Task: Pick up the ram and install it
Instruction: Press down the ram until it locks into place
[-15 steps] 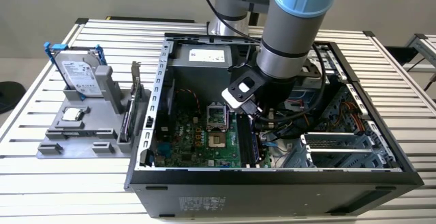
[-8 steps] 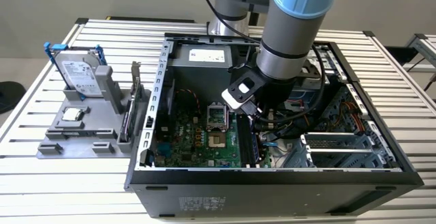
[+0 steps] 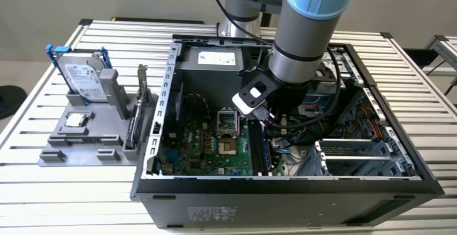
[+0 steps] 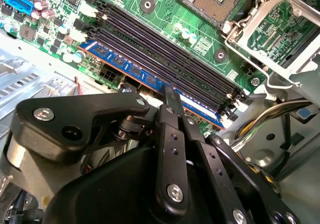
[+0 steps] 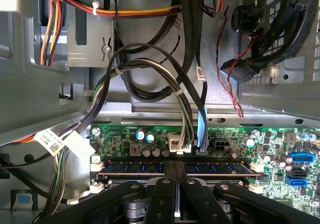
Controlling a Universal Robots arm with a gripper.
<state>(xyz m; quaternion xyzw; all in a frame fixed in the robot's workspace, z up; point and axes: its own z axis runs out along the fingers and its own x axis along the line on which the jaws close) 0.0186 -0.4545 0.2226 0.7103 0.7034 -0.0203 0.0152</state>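
Gripper: the gripper (image 4: pixel 170 96) is inside the open case (image 3: pixel 153 138), its fingers pressed together on the ram (image 4: pixel 135 74).
Ram: blue stick, standing in the outermost slot on the motherboard (image 4: pixel 165 14), just beside the empty black slots (image 4: pixel 165 46).
First wrist view: the ram (image 5: pixel 135 167) seen edge-on, with cables (image 5: pixel 150 69) above it.
Exterior view: the arm (image 3: pixel 303 42) reaches down into the case; a grey stand (image 3: pixel 85 138) holds a drive (image 3: pixel 80 77) at this view's left.
Surface: slatted white table (image 3: pixel 43 187).

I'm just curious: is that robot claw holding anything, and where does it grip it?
Yes. The gripper pinches the blue ram at the middle of its top edge, in a motherboard slot.
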